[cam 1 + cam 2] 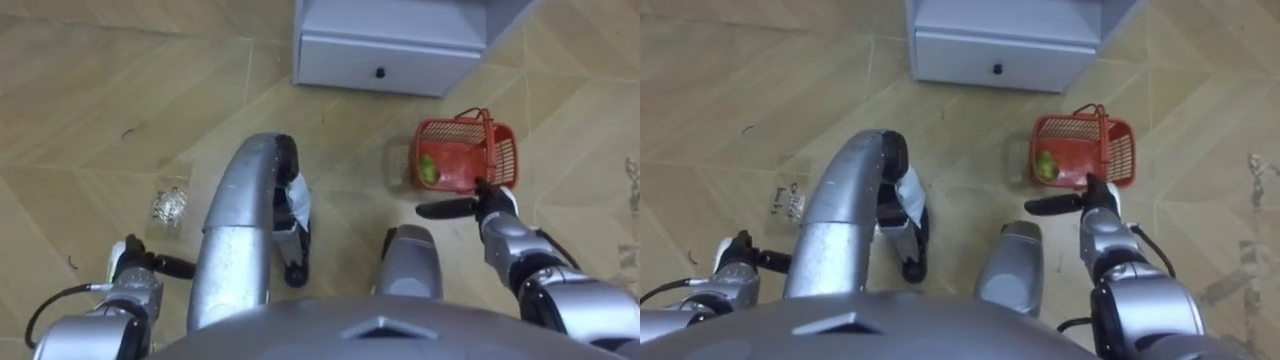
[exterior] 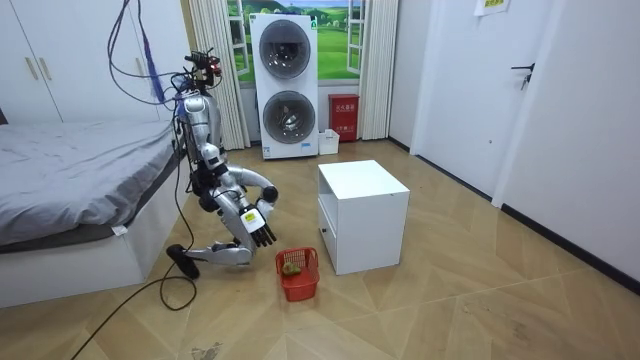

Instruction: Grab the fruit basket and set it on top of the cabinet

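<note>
The robot kneels on the floor (image 1: 100,120), its right robot hand (image 1: 492,208) fingers apart, just beside the red fruit basket (image 1: 503,160). The left robot hand (image 1: 135,262) sits low at its side, and it is open.

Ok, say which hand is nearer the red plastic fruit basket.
Right. The right hand is by the near rim of the red plastic fruit basket; the left hand hangs far off.

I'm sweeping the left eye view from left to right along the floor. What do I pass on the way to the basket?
left hand → small taped label → red basket. The right hand sits just below the basket and overlaps it, so it is left out of the order.
</note>
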